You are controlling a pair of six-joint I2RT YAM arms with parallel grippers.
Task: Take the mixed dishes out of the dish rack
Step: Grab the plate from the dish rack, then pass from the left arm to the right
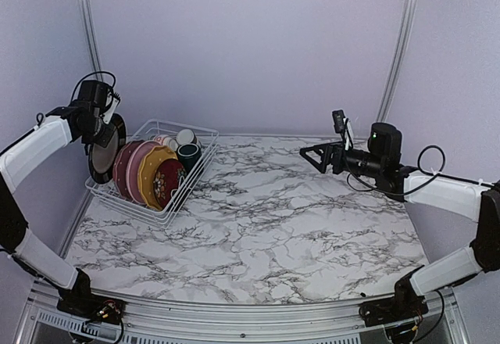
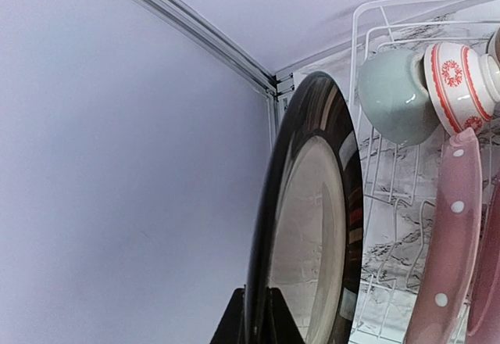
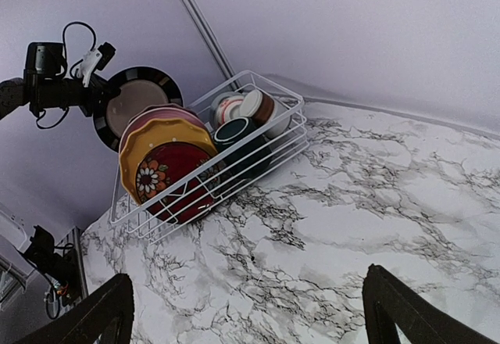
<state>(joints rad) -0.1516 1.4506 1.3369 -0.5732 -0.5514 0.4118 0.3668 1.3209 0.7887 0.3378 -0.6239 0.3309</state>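
Observation:
The white wire dish rack (image 1: 201, 166) stands at the table's far left. My left gripper (image 1: 105, 129) is shut on the rim of the black plate (image 1: 106, 150), holding it upright at the rack's left end; the plate stands edge-on in the middle of the left wrist view (image 2: 312, 227). In the rack stand the pink dotted plate (image 1: 125, 168), the orange-yellow plate (image 1: 150, 173) and the dark red floral plate (image 1: 167, 181), with the dark teal mug (image 1: 188, 155) and pale cups (image 1: 184, 137) behind. A pale green bowl (image 2: 394, 94) shows in the left wrist view. My right gripper (image 1: 314, 155) is open and empty above the table's right side.
The marble table (image 1: 281, 219) stretches between the rack and the right arm. A purple wall (image 2: 117, 164) stands close to the left of the black plate. Metal corner posts (image 1: 87, 23) rise behind the rack.

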